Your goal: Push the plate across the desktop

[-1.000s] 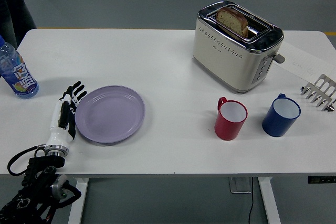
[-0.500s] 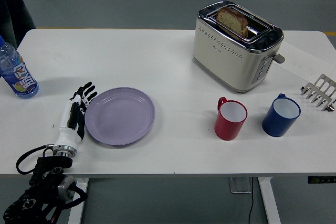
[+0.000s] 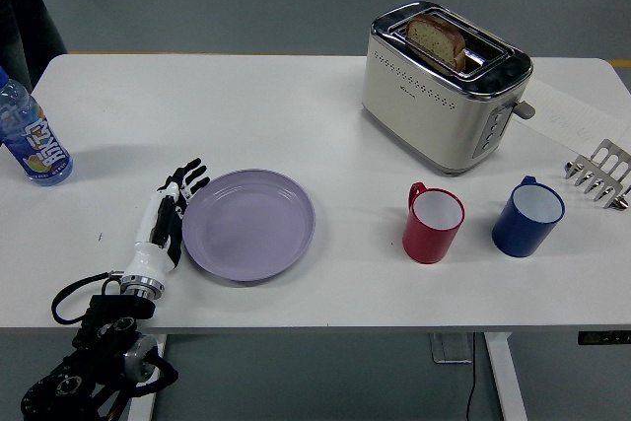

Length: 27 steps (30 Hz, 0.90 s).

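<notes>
Lilac plate lies flat on the counter left of the red mug, so we should press our left hand, fingers straight and spread, flat against its left rim, pushing level.

Far right stands a toaster holding bread; nearer, a red mug, blue mug, perhaps a rack. Bottle far left.
</notes>
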Motion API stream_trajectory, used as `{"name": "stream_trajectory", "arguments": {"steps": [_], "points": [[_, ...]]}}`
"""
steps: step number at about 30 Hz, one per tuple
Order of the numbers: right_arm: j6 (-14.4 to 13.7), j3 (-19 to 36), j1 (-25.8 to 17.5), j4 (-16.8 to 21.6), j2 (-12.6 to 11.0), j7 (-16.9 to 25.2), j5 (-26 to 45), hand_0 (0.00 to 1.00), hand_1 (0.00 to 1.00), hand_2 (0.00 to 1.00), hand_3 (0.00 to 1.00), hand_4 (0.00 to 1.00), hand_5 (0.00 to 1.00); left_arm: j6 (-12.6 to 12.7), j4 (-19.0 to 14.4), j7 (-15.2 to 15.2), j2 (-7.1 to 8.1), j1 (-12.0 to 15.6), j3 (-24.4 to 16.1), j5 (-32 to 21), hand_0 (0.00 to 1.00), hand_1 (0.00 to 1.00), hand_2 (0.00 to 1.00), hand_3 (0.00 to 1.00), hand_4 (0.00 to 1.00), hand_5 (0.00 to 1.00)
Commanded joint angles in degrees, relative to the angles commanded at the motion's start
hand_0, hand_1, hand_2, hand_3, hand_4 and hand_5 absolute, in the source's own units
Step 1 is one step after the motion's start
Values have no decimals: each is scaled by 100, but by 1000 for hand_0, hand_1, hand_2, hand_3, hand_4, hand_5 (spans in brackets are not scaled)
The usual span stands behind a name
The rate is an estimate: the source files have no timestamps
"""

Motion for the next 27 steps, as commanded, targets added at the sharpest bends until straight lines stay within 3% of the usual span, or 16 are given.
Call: {"name": "stream_trajectory", "arguments": {"steps": [7,27], "points": [[1,-7,-12,-3,-4,3,11,647,614,675,573,325,254,-2,-6,8,0,-43,338,-103,845,848,872,840,511,998],[14,-33,19,-15,-16,30,45,647,613,674,573,326,253,12,-102,-8,0,-123,788,-300,841,846,871,839,512,998]]}}
